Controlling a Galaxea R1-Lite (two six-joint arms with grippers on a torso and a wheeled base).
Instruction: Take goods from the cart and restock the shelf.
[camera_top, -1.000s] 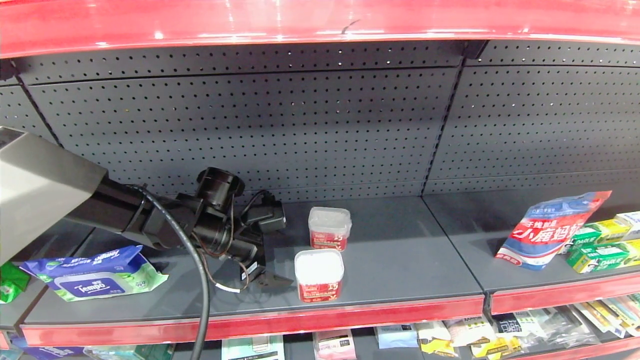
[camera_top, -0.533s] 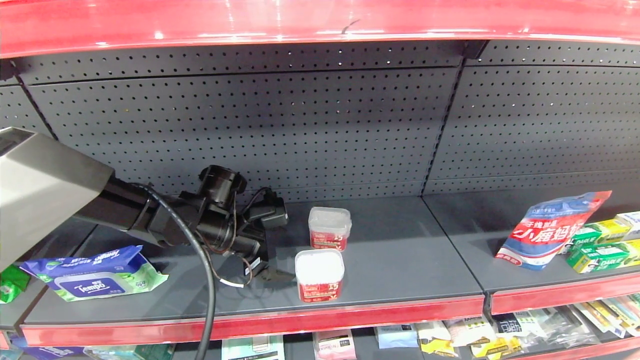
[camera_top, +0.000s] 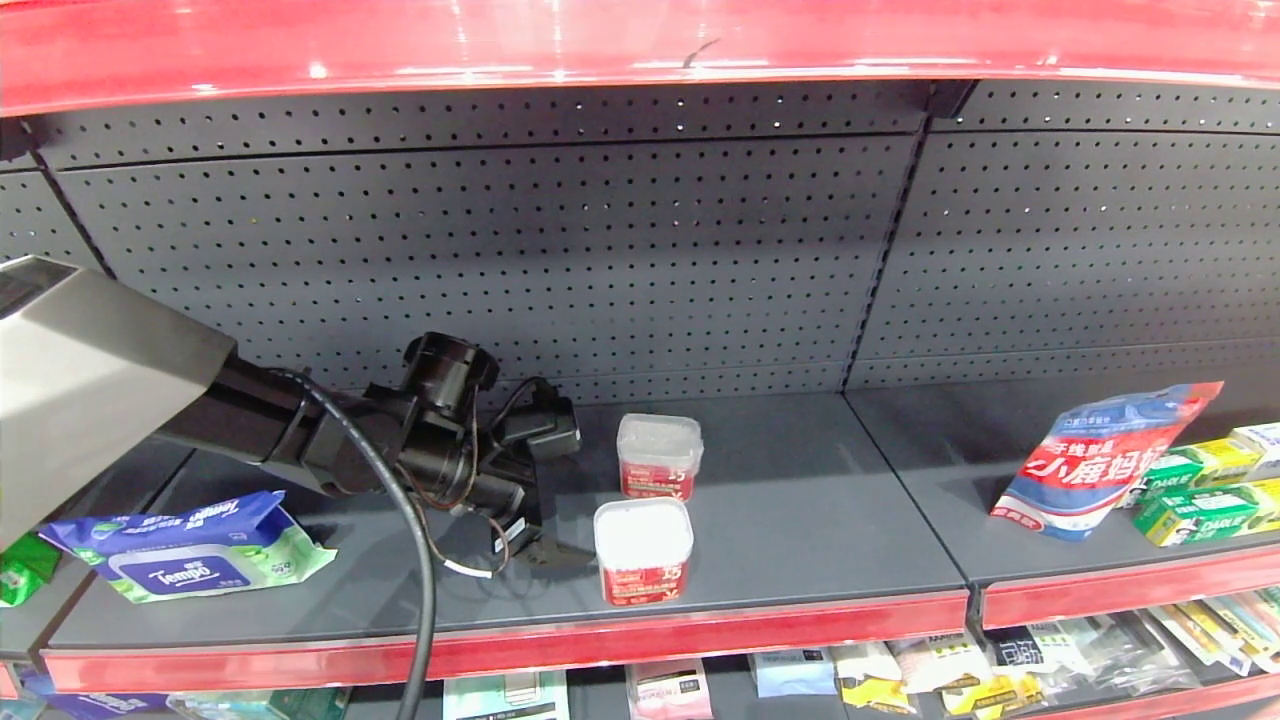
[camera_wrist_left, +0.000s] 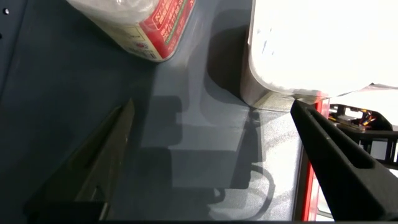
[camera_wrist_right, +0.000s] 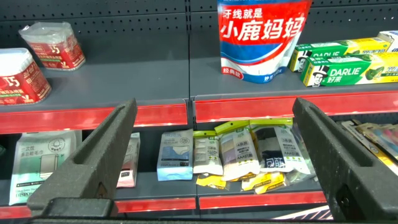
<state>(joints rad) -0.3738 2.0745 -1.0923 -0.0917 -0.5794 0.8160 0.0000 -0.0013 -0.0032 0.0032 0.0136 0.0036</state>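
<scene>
Two white tubs with red labels stand on the dark grey shelf (camera_top: 800, 520). The front tub (camera_top: 642, 550) (camera_wrist_left: 311, 43) (camera_wrist_right: 18, 74) is near the red front edge, and the back tub (camera_top: 659, 456) (camera_wrist_left: 146, 25) (camera_wrist_right: 53, 43) is behind it. My left gripper (camera_top: 550, 548) (camera_wrist_left: 211, 109) rests low on the shelf just left of the front tub. It is open and holds nothing, with one finger close beside the tub's wall. My right gripper (camera_wrist_right: 214, 106) is open and empty out in front of the shelf, facing it.
A blue and green wipes pack (camera_top: 190, 560) lies left of the arm. A blue-red pouch (camera_top: 1100, 465) (camera_wrist_right: 264, 37) and green toothpaste boxes (camera_top: 1200, 495) (camera_wrist_right: 348, 62) sit on the right bay. Small packets (camera_wrist_right: 236, 152) fill the lower shelf. A pegboard wall backs the shelf.
My left arm has shifted slightly to the right toward the front tub, and that tub has slid a little to the right. The back tub has not moved.
</scene>
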